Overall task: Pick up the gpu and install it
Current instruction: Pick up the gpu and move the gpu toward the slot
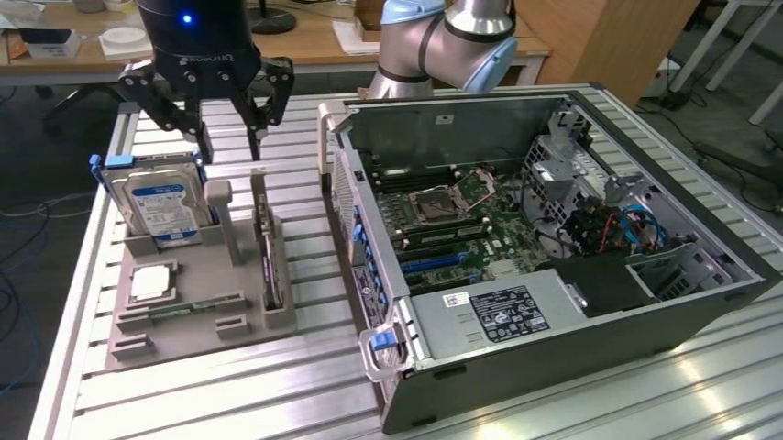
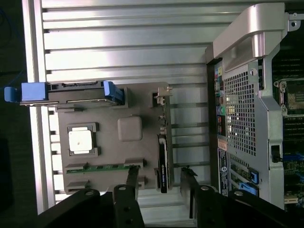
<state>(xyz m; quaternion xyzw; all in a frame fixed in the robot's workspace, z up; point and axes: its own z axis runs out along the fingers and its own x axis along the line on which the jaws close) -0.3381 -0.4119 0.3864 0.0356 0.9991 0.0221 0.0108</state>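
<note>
The gpu (image 1: 267,252) stands on edge in a slot of the grey holder tray (image 1: 220,275), a thin green card with a dark face and a silver bracket at its far end. In the wrist view the gpu (image 2: 163,156) runs as a narrow dark strip between my two fingertips. My gripper (image 1: 226,137) hangs above the far end of the tray, open and holding nothing. From the wrist, my gripper (image 2: 160,178) has one finger on each side of the card's line, well above it.
On the tray (image 2: 114,152) also sit a silver hard drive (image 1: 159,202) with a blue label, a CPU (image 1: 149,284) and a RAM stick (image 1: 183,307). The open computer case (image 1: 551,229) lies to the exterior view's right on the slatted aluminium table (image 1: 245,394), its motherboard (image 1: 453,220) exposed.
</note>
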